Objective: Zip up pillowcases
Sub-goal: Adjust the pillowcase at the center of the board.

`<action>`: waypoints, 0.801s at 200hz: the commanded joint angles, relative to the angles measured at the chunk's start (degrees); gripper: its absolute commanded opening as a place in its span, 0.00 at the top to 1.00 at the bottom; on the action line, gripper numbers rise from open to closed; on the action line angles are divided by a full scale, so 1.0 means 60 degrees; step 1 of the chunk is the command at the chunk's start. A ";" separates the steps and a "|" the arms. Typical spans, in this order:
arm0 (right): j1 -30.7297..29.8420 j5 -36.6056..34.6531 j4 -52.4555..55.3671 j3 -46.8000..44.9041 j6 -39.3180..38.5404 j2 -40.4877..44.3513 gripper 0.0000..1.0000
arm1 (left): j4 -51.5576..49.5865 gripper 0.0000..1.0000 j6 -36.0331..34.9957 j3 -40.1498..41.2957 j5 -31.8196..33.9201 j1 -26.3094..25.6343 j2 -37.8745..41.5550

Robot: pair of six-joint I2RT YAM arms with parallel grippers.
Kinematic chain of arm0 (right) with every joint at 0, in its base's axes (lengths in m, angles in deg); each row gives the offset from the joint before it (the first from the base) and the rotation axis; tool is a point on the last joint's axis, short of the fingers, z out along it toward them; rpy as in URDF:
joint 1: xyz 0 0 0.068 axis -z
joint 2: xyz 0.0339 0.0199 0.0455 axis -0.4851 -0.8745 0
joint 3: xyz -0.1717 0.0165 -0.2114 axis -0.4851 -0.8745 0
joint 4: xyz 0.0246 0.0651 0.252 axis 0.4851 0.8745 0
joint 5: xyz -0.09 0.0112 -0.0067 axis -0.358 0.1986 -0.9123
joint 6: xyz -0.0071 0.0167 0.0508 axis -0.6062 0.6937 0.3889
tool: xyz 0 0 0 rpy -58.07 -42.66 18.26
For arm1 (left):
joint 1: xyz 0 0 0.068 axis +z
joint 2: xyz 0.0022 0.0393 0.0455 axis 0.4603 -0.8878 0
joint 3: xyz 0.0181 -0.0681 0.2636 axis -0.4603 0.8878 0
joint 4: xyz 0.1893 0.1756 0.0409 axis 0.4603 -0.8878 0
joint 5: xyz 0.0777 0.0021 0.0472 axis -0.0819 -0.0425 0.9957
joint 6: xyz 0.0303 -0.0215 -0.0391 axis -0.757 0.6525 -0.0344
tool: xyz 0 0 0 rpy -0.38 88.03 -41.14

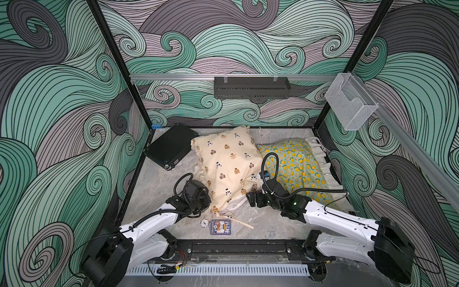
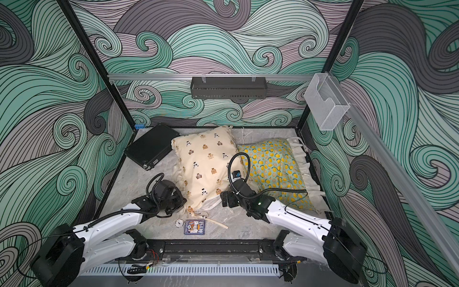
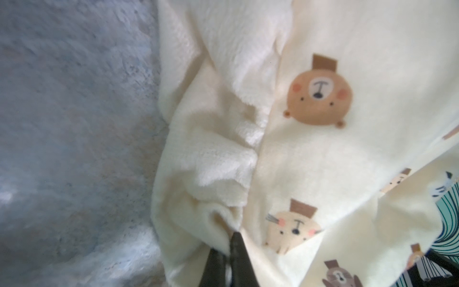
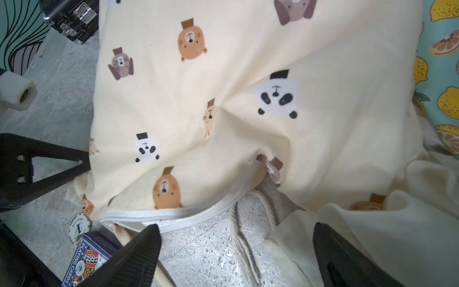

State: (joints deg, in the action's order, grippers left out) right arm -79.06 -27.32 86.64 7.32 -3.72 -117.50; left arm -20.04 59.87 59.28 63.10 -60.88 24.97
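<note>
Cream cotton pillowcase printed with small bears and pandas (image 1: 228,169) lies stuffed in the middle of the grey marbled tabletop (image 1: 154,188), its near edge between the two arms. We note the white zipper tape (image 4: 193,218) along that edge gaping, its halves parted, so this case is not yet closed. We cannot find the slider in any view.

Left gripper (image 3: 227,244) is clenched on a fold of the cream ruffle (image 3: 211,161) at the near left corner; we judge this an anchoring hold. Right gripper (image 4: 236,227) hangs just before the zipper mouth, jaws spread wide, grasping nothing.

Smaller mint-green pillowcase with yellow lemons (image 1: 298,166) lies touching the cream one on its right, partly under the right arm. Its zipper is hidden, so we cannot tell its state.

Our estimate: early. We see no zip run closed, and both cases are probably left to do.
</note>
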 commanded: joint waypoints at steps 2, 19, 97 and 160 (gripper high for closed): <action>0.0187 -0.0167 0.0059 -0.0103 0.0103 0.0069 0.01 | -0.0186 1.00 -0.0208 -0.0564 0.0481 -0.0048 -0.0230; 0.0380 -0.0025 -0.0108 -0.0181 0.0126 0.0015 0.01 | -0.0485 1.00 -0.0444 -0.0891 0.0666 -0.0035 -0.0421; 0.1021 0.0097 -0.0271 -0.0052 -0.0030 -0.0517 0.01 | -0.0764 1.00 -0.1523 -0.1502 0.1521 0.0728 -0.0322; 0.1521 0.0159 0.0076 0.0297 -0.0217 -0.1087 0.01 | -0.0997 1.00 -0.1960 -0.2112 0.0228 0.2500 -0.0827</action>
State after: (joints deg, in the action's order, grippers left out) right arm -71.04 -26.75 85.68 6.92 -4.42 -122.79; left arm -24.32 49.95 50.84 67.93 -49.53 21.45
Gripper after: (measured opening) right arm 0.990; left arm 0.048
